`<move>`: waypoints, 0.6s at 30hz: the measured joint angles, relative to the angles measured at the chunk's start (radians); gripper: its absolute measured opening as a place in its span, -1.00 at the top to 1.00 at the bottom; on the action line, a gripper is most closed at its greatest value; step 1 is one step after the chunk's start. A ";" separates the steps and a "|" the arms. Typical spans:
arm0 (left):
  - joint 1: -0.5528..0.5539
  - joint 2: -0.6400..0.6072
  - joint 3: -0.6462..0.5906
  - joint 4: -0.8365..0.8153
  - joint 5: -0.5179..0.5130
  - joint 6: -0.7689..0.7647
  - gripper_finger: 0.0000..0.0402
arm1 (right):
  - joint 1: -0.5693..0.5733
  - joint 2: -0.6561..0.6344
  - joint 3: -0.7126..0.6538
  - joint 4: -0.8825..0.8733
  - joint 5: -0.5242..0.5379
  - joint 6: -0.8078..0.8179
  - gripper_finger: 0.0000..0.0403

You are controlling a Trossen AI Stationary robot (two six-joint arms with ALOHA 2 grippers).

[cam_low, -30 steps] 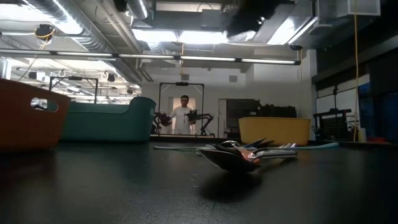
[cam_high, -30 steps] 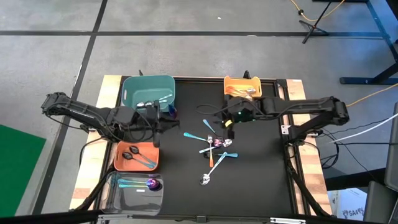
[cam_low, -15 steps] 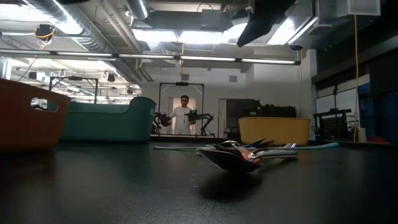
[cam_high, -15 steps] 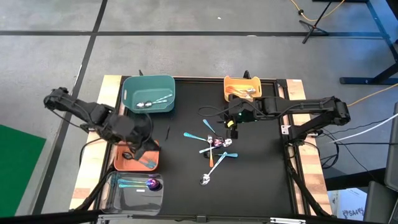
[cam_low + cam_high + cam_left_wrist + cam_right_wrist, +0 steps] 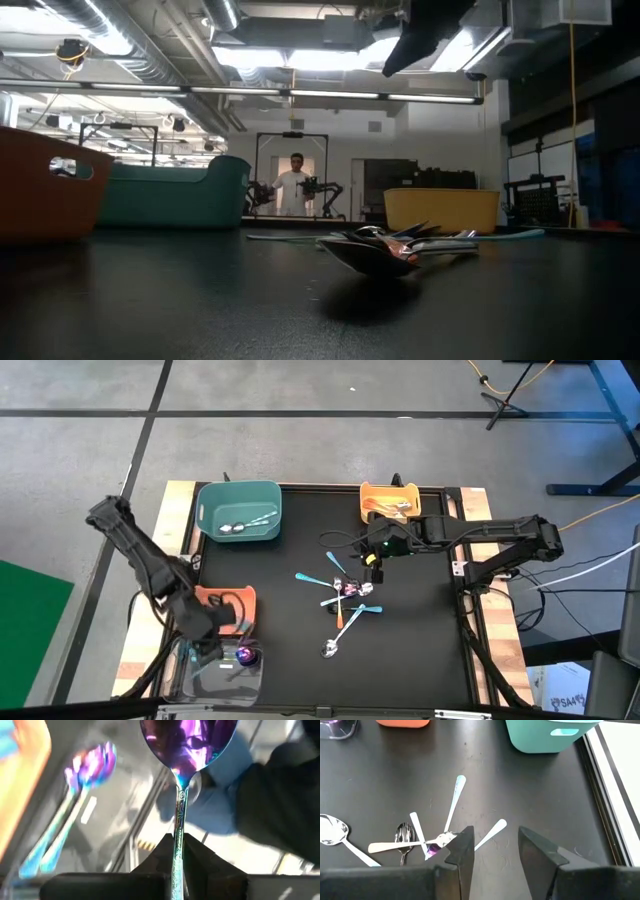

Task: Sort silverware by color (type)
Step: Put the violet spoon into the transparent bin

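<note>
My left gripper (image 5: 222, 632) hangs over the clear bin (image 5: 200, 682) at the near left, shut on an iridescent purple spoon (image 5: 189, 740). In that bin lie two more purple spoons with teal handles (image 5: 203, 654). My right gripper (image 5: 370, 560) stands open above the table's middle, just beyond a loose pile of silver, teal, purple and orange spoons (image 5: 345, 598) lying flat on the black mat. Its fingers (image 5: 462, 852) have nothing between them. In the low view the pile (image 5: 390, 250) lies near the middle. My left gripper pinches the purple spoon's handle (image 5: 178, 827) between its two fingers. The handle runs along the fingers, and the bowl (image 5: 190, 742) sticks out past the fingertips. The fingers slant down from the table's left. The spoon is lifted clear above the clear bin.
A teal bin (image 5: 238, 495) with silver spoons stands at the far left, a yellow bin (image 5: 390, 490) with orange spoons at the far right, and an orange bin (image 5: 245, 600) beside the clear one. Bare mat lies at the near right. A person stands far off in the room (image 5: 296, 185).
My left gripper has swung from beside the teal bin toward the table's near edge, past the orange bin to above the clear bin. Its wrist has rolled on the way and it stays shut on the purple spoon. The right arm has kept still.
</note>
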 joint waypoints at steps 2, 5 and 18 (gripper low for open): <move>-0.023 0.030 0.000 0.000 0.035 -0.003 0.92 | 0.000 0.000 0.000 -0.005 0.000 0.000 0.31; -0.045 0.067 0.000 0.000 0.055 -0.004 0.92 | 0.000 0.000 0.000 -0.009 0.000 0.000 0.31; -0.063 0.182 0.000 -0.082 0.062 0.092 0.92 | 0.000 0.000 0.000 -0.009 0.000 0.000 0.31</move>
